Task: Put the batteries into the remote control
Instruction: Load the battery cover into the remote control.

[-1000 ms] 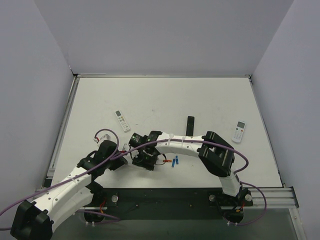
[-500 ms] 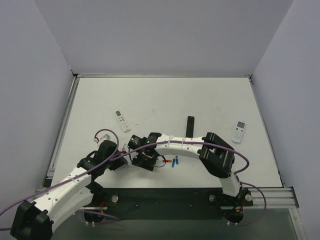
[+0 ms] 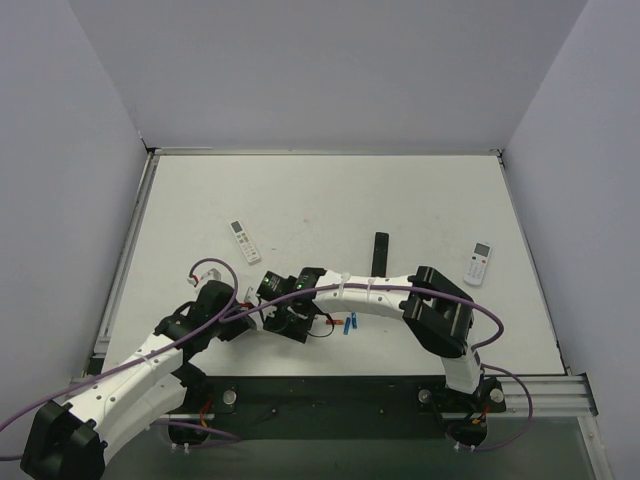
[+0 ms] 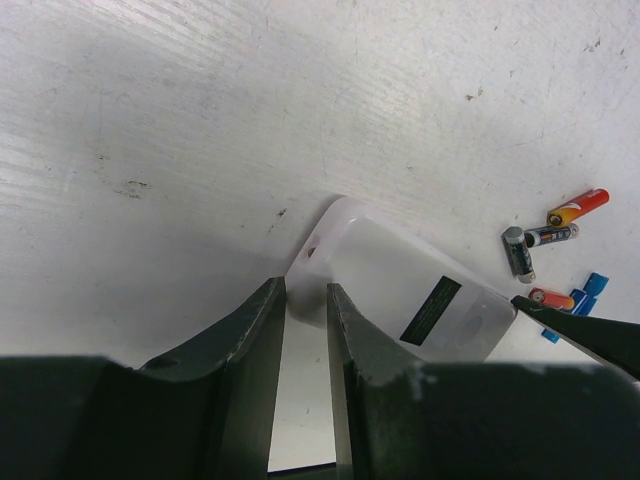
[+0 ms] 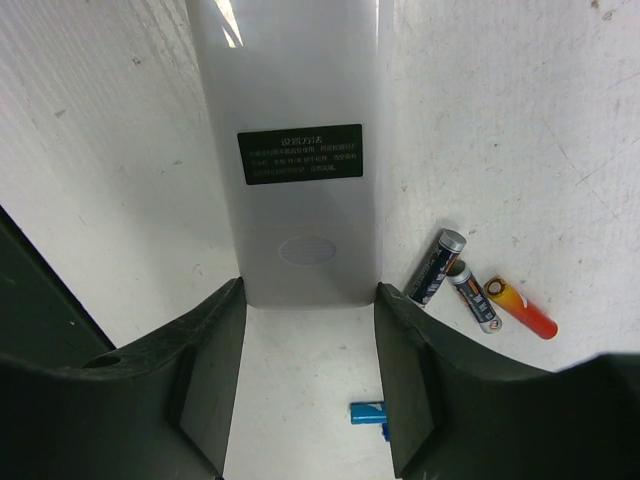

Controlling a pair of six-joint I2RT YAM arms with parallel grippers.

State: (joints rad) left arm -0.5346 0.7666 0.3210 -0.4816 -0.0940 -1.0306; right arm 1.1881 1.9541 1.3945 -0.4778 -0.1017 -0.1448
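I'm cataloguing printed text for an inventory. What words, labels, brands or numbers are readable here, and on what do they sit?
"设置方法", likely: heading of the dark label on the back of the remote control.
Smaller lines beneath it: too small to read.
Print on the batteries: too blurred.
Slim remote and far-right remote, top view: too small.

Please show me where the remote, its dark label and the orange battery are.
remote (image 5: 300,225), right wrist view, white back below the label.
label (image 5: 300,153), right wrist view, its middle.
orange battery (image 5: 520,307), right wrist view, its middle.
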